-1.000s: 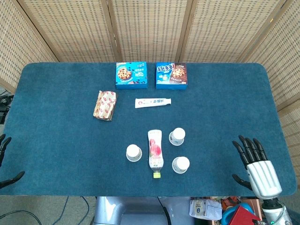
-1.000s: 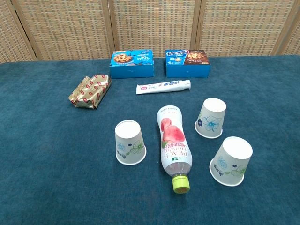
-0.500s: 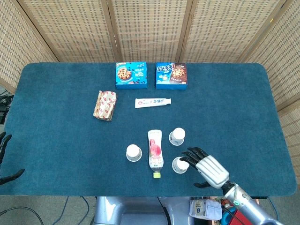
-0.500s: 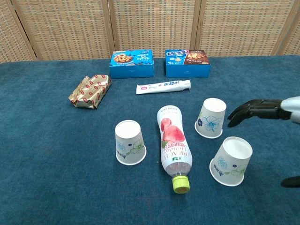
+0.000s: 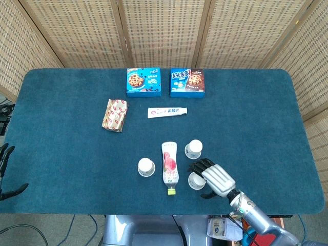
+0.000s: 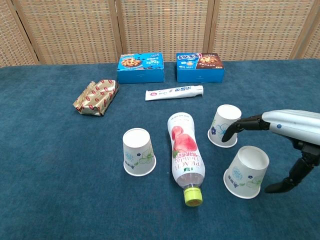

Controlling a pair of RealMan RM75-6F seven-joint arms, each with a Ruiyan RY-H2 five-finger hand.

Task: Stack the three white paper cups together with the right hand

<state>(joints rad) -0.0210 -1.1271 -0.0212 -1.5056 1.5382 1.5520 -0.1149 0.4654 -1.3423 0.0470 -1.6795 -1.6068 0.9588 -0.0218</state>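
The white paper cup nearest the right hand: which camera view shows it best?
The chest view: the white paper cup with blue flowers shows from the side, with its base up and its rim on the blue cloth, unobstructed under the right hand. In the head view, the cup is small and the hand partly covers it.

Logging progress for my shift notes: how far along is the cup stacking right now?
Nothing is stacked: all three upside-down cups stand apart, the left cup, the far cup and the near cup. In hand: the right hand hovers open over the near cup, its fingers beside the far cup, gripping nothing. Left: every grasp and both stackings.
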